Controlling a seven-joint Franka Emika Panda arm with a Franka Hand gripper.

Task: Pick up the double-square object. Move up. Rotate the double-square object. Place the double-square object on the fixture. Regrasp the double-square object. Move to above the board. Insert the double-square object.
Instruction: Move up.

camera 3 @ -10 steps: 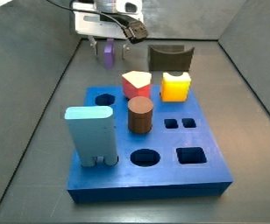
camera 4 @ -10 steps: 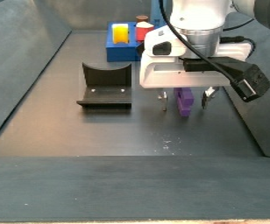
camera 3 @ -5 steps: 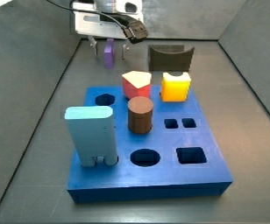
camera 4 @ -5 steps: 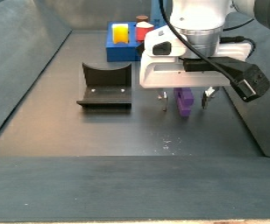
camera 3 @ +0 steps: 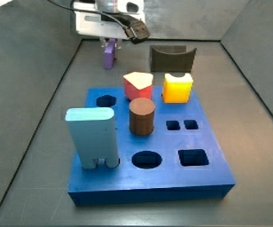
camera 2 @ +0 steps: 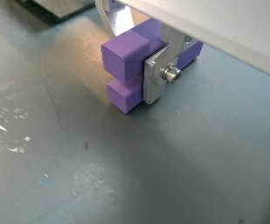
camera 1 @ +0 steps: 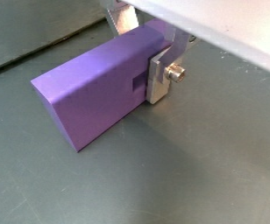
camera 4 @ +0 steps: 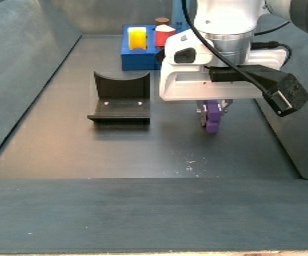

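Observation:
The double-square object is a small purple block, standing on edge on the dark floor behind the board, also in a side view. My gripper hangs straight down over it and is shut on it. In both wrist views the silver fingers press on the block's two sides; its two square prongs show in one. The fixture stands apart from it. The blue board lies nearer the front.
On the board stand a yellow cube, a red piece, a brown cylinder and a tall light-blue block. Several holes on its right are open. Grey walls enclose the floor.
The fingers, spread on either side of the purple block before, have closed onto it. The arm and block stay in the same place.

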